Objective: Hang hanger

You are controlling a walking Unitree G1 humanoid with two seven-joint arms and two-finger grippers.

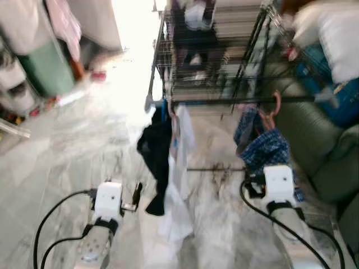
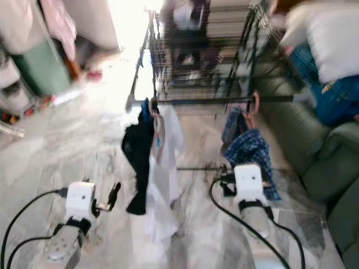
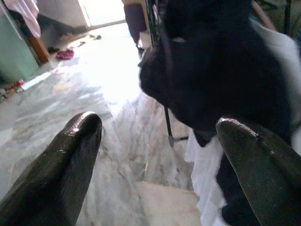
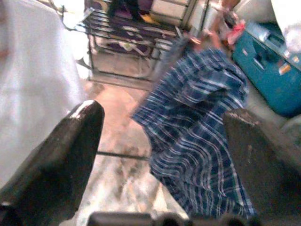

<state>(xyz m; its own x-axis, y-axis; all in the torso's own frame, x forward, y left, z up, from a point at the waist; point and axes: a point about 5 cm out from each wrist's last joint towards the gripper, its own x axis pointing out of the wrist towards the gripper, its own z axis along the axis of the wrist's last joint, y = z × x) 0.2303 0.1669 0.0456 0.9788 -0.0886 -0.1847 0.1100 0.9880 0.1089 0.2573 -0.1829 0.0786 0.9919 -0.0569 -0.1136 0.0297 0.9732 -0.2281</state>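
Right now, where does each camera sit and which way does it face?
Head, both eyes: look forward and down at the drying rack; both arms show.
Left wrist: looks past the open left gripper at the black garment.
Right wrist: looks past the open right gripper at the plaid shirt.
Shared: marble floor.

A black drying rack (image 1: 224,67) carries dark, white and plaid garments.

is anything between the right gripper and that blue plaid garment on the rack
Nothing visible. The right gripper, jaws open, faces the blue plaid garment hanging from the rack's bar; only open air lies between. The white garment hangs off to its left.
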